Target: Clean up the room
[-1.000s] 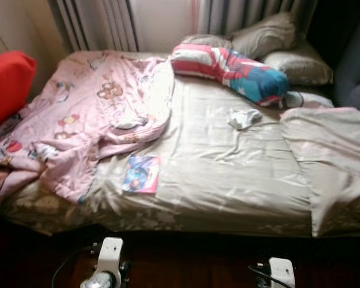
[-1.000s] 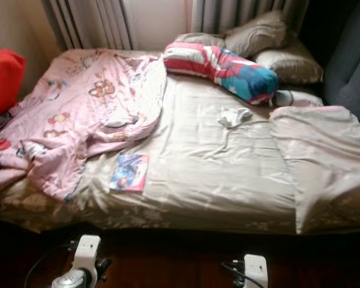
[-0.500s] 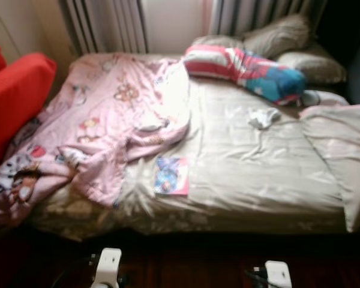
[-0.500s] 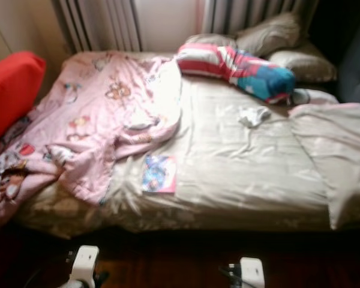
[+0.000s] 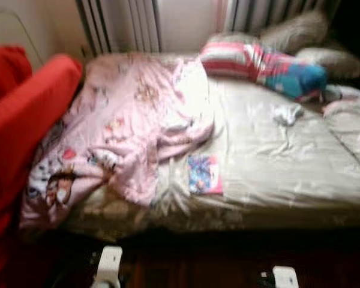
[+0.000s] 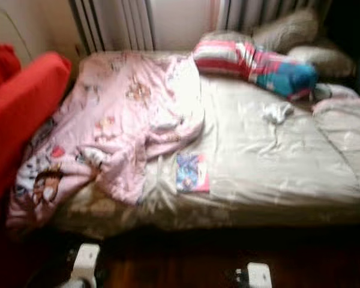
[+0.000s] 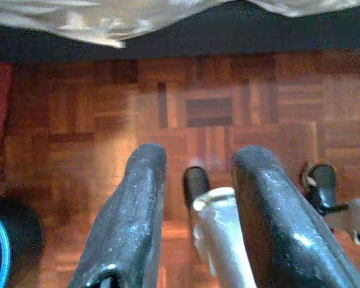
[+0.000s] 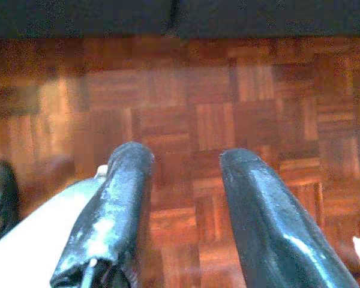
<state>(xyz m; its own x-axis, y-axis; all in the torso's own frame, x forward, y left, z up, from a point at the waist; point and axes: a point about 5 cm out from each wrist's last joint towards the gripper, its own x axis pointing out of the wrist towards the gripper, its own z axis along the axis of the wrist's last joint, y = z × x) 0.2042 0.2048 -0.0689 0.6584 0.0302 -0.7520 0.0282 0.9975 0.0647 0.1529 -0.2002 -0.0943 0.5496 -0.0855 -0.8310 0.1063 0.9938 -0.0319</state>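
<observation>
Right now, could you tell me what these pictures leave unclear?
- Booklet cover: blurred in both eye views, picture unreadable.
- Small white item on the sheet: too blurred to identify.
- Red cushion: cut off by the left edge.
- Under the bed: dark shadow.

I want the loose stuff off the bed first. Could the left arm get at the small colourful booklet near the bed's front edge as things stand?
Probably yes. The booklet lies flat on the bare sheet near the front edge, beside the pink blanket and uncovered. The left tool hangs open and empty above the parquet floor, so the arm must rise first.
</observation>
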